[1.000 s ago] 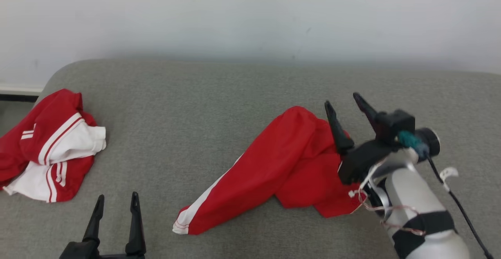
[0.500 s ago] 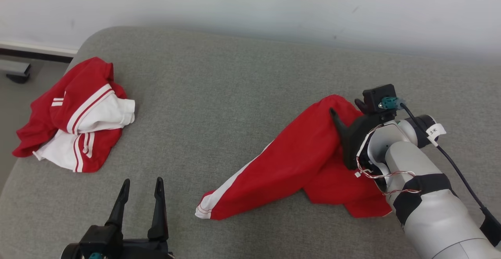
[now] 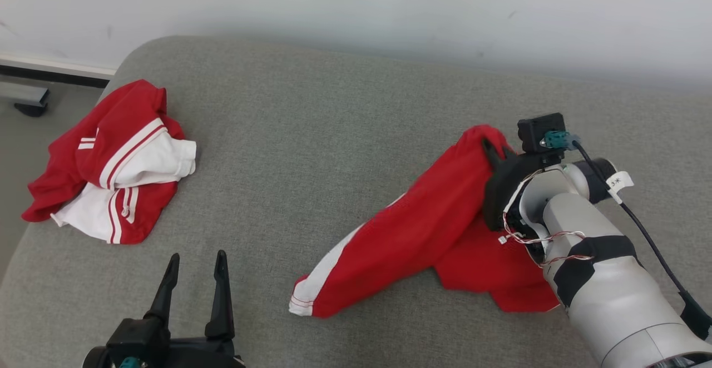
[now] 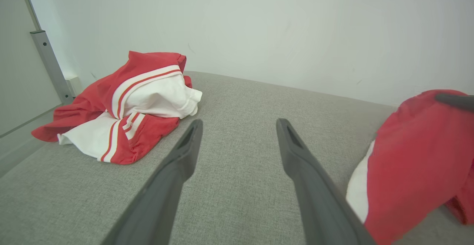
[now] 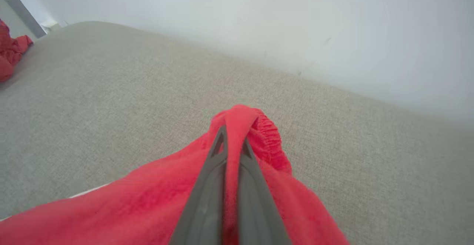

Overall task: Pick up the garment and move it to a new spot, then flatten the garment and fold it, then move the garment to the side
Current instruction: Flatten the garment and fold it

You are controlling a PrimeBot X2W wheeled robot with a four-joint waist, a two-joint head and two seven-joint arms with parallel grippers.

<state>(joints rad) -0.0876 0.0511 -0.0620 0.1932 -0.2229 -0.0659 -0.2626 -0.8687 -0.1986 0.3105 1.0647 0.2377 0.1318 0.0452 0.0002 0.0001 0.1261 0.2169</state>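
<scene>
Garment (image 3: pixel 411 234) — red, white-striped, crumpled — gathered waistband (image 5: pixel 268 132) in right tool (image 5: pixel 232 138)

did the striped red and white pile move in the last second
No: the striped pile sits by the same couch corner; the camera shifted.

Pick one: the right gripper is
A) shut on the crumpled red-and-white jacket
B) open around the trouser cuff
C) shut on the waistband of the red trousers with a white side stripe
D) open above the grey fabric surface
C: the right wrist view shows the right gripper closed on a fold of the gathered waistband of the red trousers with a white side stripe.
</scene>
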